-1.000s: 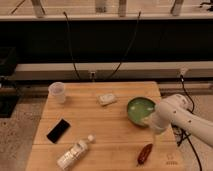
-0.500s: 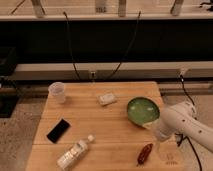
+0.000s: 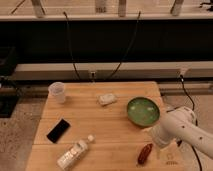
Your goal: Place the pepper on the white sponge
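The dark red pepper (image 3: 145, 153) lies on the wooden table (image 3: 105, 125) near its front right edge. The white sponge (image 3: 106, 98) sits on the table toward the back middle, well apart from the pepper. The gripper (image 3: 161, 147) hangs from the white arm at the right, just to the right of the pepper and low over the table. The gripper's open fingers show below the arm.
A green bowl (image 3: 143, 110) stands right of centre, just behind the arm. A translucent white cup (image 3: 57, 91) is at the back left, a black phone (image 3: 58, 130) at the left, and a clear plastic bottle (image 3: 74, 152) lies at the front left. Cables hang behind the table.
The arm has moved forward along the table's right side, from beside the bowl toward the pepper. The pepper and sponge have not moved.
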`<state>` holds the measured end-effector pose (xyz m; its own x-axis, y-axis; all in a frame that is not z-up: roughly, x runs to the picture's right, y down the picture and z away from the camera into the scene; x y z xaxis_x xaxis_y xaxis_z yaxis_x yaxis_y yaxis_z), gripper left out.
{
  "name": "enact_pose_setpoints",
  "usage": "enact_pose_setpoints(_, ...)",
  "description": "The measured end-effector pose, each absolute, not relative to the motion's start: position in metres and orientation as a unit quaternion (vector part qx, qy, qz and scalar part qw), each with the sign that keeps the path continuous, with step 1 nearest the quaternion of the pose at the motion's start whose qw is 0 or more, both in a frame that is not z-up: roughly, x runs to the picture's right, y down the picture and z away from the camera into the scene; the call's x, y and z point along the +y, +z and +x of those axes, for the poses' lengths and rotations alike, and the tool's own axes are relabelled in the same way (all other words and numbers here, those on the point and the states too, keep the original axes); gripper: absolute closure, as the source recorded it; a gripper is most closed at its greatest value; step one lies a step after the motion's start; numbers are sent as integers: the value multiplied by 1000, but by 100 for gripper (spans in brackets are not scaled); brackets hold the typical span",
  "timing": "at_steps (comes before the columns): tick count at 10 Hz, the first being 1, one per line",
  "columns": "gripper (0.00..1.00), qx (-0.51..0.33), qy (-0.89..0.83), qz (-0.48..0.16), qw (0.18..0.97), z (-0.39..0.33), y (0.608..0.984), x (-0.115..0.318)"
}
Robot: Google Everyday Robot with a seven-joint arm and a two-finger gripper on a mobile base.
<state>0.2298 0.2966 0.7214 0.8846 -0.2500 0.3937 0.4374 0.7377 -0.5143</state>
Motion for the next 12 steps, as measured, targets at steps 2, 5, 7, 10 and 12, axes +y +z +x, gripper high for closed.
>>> enact_pose_setpoints(2, 20, -153, -192, -313, 918, 227, 719, 310)
enact_pose_setpoints(5, 20, -151, -200, -317, 915, 223, 725, 329)
enact_pose_setpoints(7, 20, -148, -200, -323, 913, 224, 730, 334)
enact_pose_setpoints(10, 42, -143, -201, -334, 910, 226, 736, 340)
enact_pose_setpoints(12, 59, -141, -202, -341, 907, 227, 740, 343)
